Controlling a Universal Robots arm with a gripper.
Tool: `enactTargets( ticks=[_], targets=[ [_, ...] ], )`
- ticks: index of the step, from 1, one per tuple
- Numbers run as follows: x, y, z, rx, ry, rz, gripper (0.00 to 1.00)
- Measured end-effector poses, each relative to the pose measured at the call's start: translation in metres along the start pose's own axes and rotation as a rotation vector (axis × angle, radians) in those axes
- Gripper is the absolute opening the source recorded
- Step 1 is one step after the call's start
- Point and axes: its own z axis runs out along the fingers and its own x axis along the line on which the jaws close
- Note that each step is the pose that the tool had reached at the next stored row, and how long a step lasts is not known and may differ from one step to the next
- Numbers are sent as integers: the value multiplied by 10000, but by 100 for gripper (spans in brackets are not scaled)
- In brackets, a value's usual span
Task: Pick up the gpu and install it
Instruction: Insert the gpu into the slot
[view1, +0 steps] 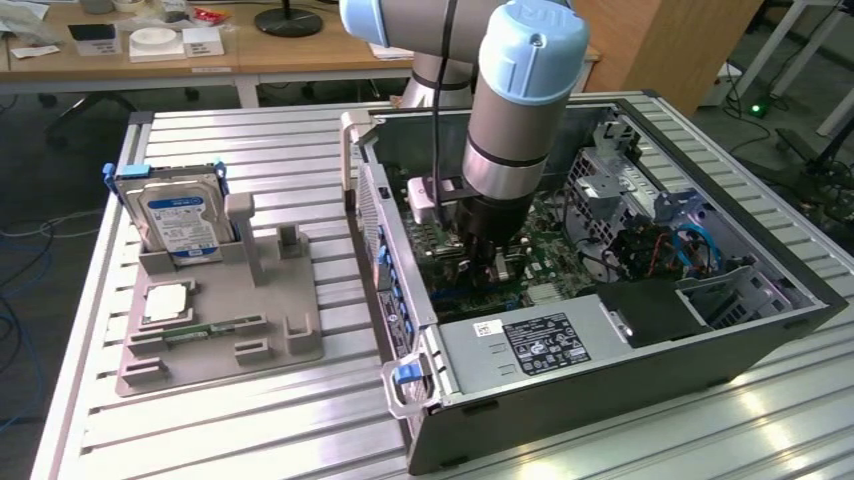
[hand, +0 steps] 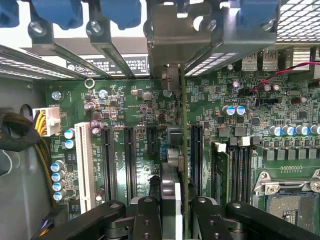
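Inside the open computer case (view1: 747, 330) we see our pincer (hand: 172, 210) closed on the gpu (hand: 183, 150), which stands edge-on (very slim from the wrist view) over the motherboard (hand: 135, 100), between black expansion slots (hand: 129, 155). On the table (view1: 267, 420), a hard drive (view1: 180, 220) stands in its gray holder (view1: 287, 330).

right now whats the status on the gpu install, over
End effector shut on gpu, inside the computer case. Card edge-on, upright over the motherboard slots, bracket at the rear wall. Nothing seen blocking.
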Motion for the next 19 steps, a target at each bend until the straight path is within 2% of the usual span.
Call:
enactTargets(
  ticks=[19],
  targets=[
    [3, 2, 47, 1, 1, 0, 28]
  ],
)
